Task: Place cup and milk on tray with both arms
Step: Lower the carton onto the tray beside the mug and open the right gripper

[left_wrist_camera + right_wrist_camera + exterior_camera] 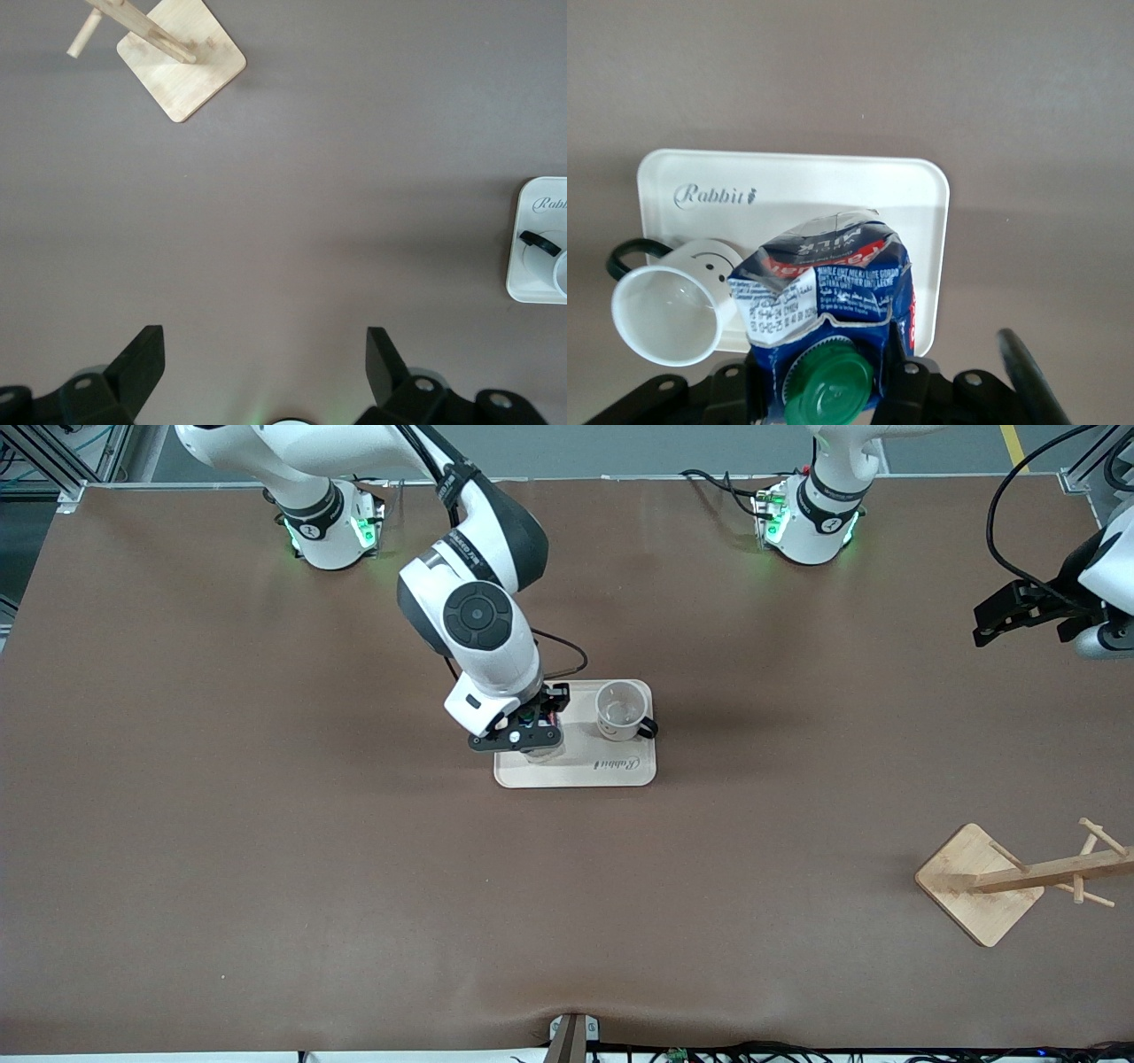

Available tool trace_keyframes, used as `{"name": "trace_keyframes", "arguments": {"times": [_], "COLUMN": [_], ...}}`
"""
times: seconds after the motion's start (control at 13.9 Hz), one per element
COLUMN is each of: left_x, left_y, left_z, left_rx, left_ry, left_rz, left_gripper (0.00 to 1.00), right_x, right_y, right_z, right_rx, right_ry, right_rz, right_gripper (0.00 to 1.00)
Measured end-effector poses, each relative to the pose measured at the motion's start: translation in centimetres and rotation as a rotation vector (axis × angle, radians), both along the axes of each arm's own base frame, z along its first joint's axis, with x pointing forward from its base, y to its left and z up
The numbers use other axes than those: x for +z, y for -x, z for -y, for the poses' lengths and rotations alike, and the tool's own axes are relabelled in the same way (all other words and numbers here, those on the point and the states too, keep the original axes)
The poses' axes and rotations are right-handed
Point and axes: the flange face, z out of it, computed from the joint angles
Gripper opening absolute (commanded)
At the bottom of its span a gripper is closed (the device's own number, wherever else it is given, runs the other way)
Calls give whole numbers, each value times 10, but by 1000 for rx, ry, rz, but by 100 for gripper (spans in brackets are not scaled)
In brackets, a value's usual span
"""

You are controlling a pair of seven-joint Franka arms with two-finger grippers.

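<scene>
Hiding milk (pixel 828 305): right claw (pixel 529 737)

Pretty even overhead light, soft shadows on the brown surface (pixel 266 824) under the arms. Slight glare on the tray (pixel 788 181). Cap close up a bit soft.

Brown table (pixel 266 850) with tray (pixel 620 772), wooden rack (pixel 979 886)

Both arms are glossy white with black joint bands, green-lit bases, black cables looping off their wrists at twelve o'clock, and a matte black right pincer (pixel 532 735) and left pincer (pixel 266 354) with round screw holes.
</scene>
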Motion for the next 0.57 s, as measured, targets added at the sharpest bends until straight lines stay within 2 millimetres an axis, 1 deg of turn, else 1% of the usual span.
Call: {"name": "trace_keyframes", "arguments": {"times": [0.22,0.36,0.5,0.57], "left_x": [-2,-2,-2,-2], "left_y": [0,0,0,0], "left_z": [0,0,1,2], "left_rx": [0,-1,-2,-3], "left_ry": [0,0,0,0], "left_rz": [-3,-3,-3,-4], "left_gripper": [100,100,100,100], "right_x": [-19,-23,-24,-24], "right_y": [18,23,24,24], "right_z": [-10,-12,-12,-12], "right_rx": [-9,-20,-22,-29], "right_ry": [56,72,71,70], "right_rz": [-8,-8,-7,-5], "right_gripper": [0,0,0,7]}}
